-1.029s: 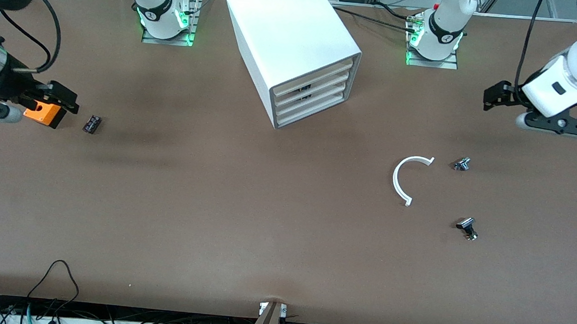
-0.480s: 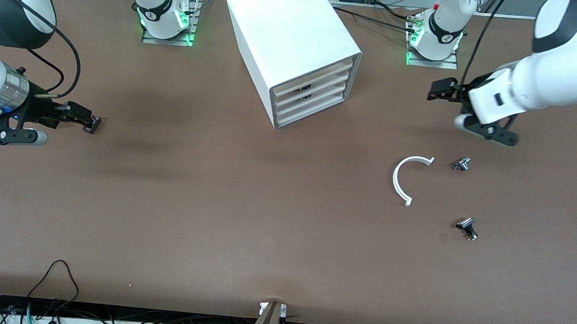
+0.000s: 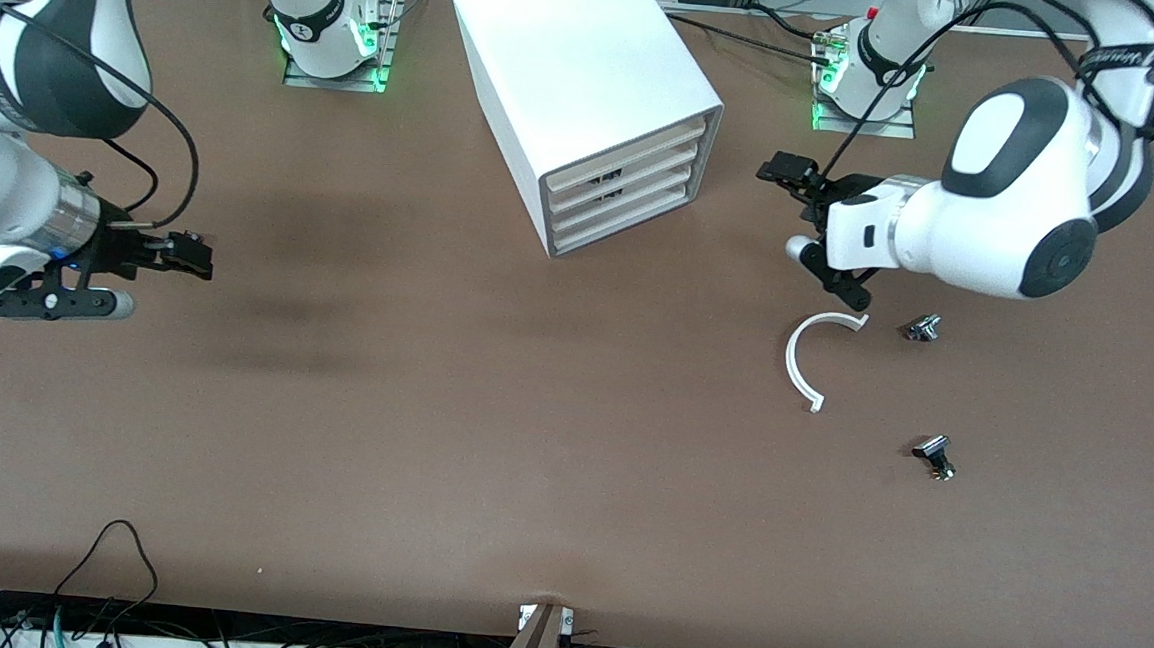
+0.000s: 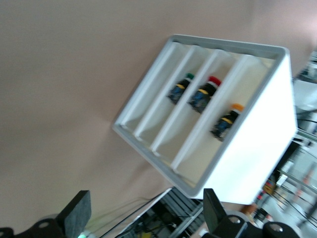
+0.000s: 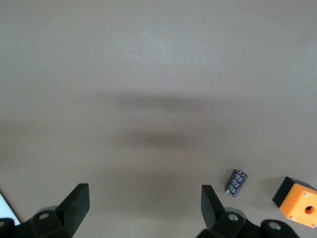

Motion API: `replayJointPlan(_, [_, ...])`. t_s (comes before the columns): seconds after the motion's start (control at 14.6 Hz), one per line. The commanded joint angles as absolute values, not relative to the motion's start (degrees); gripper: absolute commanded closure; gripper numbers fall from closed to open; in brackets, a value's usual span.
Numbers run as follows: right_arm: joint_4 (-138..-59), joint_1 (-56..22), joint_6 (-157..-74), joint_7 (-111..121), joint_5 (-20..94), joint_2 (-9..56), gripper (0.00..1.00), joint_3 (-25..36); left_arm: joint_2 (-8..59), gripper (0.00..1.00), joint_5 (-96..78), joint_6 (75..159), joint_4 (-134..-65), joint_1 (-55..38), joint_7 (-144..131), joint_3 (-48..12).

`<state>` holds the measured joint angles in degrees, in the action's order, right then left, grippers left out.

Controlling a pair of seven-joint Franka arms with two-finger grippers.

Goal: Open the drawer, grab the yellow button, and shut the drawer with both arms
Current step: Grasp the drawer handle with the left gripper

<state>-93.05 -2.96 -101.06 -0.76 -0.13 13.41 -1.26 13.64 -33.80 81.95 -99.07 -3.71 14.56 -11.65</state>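
Both grippers are up over the table with their fingers spread wide and nothing between them. Left gripper [image 3: 794,175] hangs above bare tabletop toward the left arm's end, beside the cabinet [image 3: 591,94] and aimed at its drawer fronts; in the left wrist view its two dark fingers [image 4: 77,213] frame the cabinet's face. The drawer [image 3: 628,152], the uppermost of the stacked four, sits flush with the ones beneath it in the front view, so it looks closed. Through the cabinet's front the left wrist view shows the button [image 4: 225,120] with its orange-yellow cap, lying in what appears to be the top drawer, though blur makes the exact tier hard to fix; two similar parts, a red-capped one [image 4: 204,94] and a green-capped one [image 4: 180,88], lie in the tiers next to it. Right gripper [image 3: 190,255] hovers over the table at the right arm's end, well apart from the cabinet. Its wrist view shows a small black cylinder [image 5: 236,182] and just beside it an orange box with a hole [image 5: 300,202]. Nearer the front camera than the left gripper lie a white C-shaped piece [image 3: 807,358], a small silver part [image 3: 923,327] near it, and a black-and-silver part [image 3: 935,456] nearer the camera again.
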Motion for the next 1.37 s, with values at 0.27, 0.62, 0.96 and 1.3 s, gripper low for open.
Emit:
replayJointPlan(0.27, [-92.4, -6.1, -101.1, -13.6, 1.9, 15.0, 0.00, -1.3, 12.7, 0.06, -48.4, 94.8, -116.7, -2.6, 37.8, -12.3])
replayJointPlan(0.62, [-90.7, -9.4, -101.1, -24.2, 5.8, 15.6, 0.00, -1.3, 9.7, 0.11, -58.8, 97.6, -126.5, -3.1, 47.1, -12.5])
replayJointPlan(0.96, [-87.5, -13.5, -101.0, -34.1, 7.7, 17.0, 0.00, -1.3, 7.6, 0.20, -61.7, 104.2, -131.4, -2.7, 48.2, -20.5])
replayJointPlan(1.3, [-84.0, -16.8, -101.0, -41.6, 7.6, 19.2, 0.00, -1.3, 6.2, 0.24, -62.1, 106.2, -133.0, -2.5, 48.2, -23.6])
